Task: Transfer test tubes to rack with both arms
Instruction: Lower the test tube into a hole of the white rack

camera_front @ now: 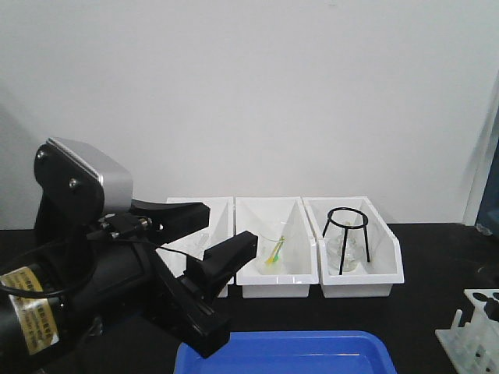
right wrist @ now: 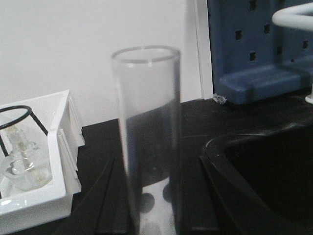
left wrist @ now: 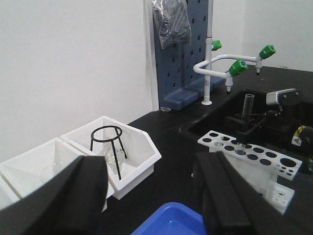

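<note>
My right claw (left wrist: 243,126) is closed on a test tube (right wrist: 146,122). It holds the tube low down and straight up, with the open end on top, so the round bottom can go into a hole first. The tube is right over the rack (left wrist: 254,155), the white stand with round holes on the black worktop (left wrist: 171,142). Through the glass in the right wrist view I see two of those holes, so I think the tube is lined up well. I cannot tell if its bottom is in a hole yet.

My left claw (left wrist: 151,176) is wide and has nothing in it. It hangs near the blue tray (camera_front: 288,354), well apart from the rack, so the two arms do not bump. I think it is ready to fetch a tube, though I see no other tube here.

Three white bins (camera_front: 279,274) sit at the back by the wall. The next move should be slow and straight down, because glass can chip on a hole's rim.
</note>
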Tool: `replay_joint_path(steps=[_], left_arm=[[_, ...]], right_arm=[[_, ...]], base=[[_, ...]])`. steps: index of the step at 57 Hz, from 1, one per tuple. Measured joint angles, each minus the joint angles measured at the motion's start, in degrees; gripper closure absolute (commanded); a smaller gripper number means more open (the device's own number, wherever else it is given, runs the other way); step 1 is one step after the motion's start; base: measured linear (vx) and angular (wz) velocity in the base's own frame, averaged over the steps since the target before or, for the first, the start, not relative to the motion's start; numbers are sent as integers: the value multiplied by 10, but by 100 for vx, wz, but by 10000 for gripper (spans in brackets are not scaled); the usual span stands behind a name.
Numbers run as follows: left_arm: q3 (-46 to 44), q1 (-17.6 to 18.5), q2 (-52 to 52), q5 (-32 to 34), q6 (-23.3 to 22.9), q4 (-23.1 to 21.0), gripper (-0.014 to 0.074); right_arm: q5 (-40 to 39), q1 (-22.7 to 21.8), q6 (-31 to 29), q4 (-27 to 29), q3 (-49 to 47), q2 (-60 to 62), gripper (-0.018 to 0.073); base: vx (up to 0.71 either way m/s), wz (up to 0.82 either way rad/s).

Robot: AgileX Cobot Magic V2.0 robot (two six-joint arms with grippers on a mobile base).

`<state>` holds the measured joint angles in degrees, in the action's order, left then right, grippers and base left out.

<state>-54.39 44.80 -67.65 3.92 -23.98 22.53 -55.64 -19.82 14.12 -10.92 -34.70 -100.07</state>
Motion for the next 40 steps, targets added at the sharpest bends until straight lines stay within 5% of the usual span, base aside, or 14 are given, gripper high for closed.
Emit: replay_joint_path(steps=[40], left_arm=[[0,0,0,0,0,0,97]], right_arm=[[-15,0,-3,-12,-2,-64,563]], base=[[0,0]])
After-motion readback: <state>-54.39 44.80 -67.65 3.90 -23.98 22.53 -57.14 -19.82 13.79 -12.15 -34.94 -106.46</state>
